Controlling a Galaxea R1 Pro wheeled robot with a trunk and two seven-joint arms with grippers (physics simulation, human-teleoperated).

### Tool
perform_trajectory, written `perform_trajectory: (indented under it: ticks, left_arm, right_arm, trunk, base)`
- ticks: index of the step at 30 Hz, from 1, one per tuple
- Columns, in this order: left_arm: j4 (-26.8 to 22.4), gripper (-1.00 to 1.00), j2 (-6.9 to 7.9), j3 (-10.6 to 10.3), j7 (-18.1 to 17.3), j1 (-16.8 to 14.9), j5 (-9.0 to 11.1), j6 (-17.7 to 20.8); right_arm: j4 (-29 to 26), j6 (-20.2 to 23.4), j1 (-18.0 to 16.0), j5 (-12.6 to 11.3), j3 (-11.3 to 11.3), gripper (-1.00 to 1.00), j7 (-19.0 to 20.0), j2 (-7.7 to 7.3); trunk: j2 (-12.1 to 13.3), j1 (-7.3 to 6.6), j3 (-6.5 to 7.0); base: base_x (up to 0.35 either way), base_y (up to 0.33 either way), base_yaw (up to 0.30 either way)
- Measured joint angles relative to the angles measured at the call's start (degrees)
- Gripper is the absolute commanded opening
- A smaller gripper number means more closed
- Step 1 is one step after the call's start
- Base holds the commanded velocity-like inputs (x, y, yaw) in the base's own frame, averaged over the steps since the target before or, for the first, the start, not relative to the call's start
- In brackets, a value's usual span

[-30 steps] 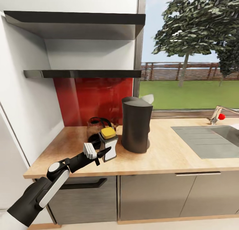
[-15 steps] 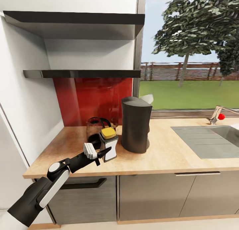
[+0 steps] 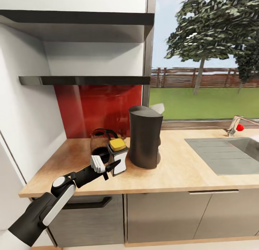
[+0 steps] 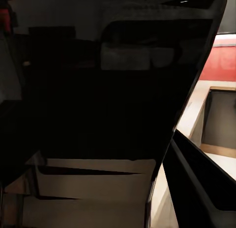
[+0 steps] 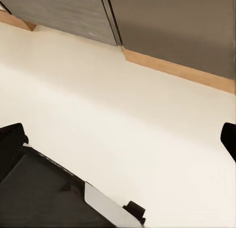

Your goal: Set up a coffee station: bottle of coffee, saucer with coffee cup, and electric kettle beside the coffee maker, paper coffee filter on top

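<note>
held above the counter (image 3: 187, 174), the rigid coffee bottle (image 3: 118, 159) is best gripped mid-body; the left claw (image 3: 108, 167) is closed on it.

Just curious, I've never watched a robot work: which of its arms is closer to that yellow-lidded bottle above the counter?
The left. Its end effector is at the coffee bottle, seemingly around it. The right end effector hangs low, facing the floor by the cabinets.
</note>
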Motion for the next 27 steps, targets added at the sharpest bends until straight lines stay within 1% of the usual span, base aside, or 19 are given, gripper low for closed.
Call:
perform_trajectory:
  ticks: [7, 11, 18, 24, 27]
  left_arm:
    - [0.0, -1.00, -0.06, 0.0, 0.0, 0.0, 0.0, 0.0]
    - [0.0, -1.00, -0.08, 0.0, 0.0, 0.0, 0.0, 0.0]
    - [0.0, -1.00, -0.09, -0.1, 0.0, 0.0, 0.0, 0.0]
    - [0.0, -1.00, -0.29, 0.0, 0.0, 0.0, 0.0, 0.0]
    - [0.1, -1.00, -0.40, -0.1, 0.1, 0.0, 0.0, 0.0]
  right_arm:
    - [0.9, 0.0, 0.0, -0.1, -0.1, 1.00, 0.0, -0.15]
    - [1.0, 0.0, 0.0, -0.1, -0.1, 1.00, 0.1, -0.17]
    - [1.1, 0.0, 0.0, -0.1, -0.1, 1.00, 0.1, -0.17]
    - [1.1, 0.0, 0.0, -0.1, -0.1, 1.00, 0.1, -0.17]
    - [1.1, 0.0, 0.0, -0.1, -0.1, 1.00, 0.1, -0.17]
  trunk:
    - [0.0, 0.00, 0.00]
    - [0.0, 0.00, 0.00]
    - [0.0, 0.01, 0.00]
    - [0.0, 0.01, -0.01]
    - [0.0, 0.01, 0.00]
  base:
    - [0.081, -0.143, 0.000]
    - [0.014, -0.060, 0.000]
    - [0.003, -0.164, 0.003]
    - [0.000, -0.036, 0.074]
    - [0.000, -0.192, 0.022]
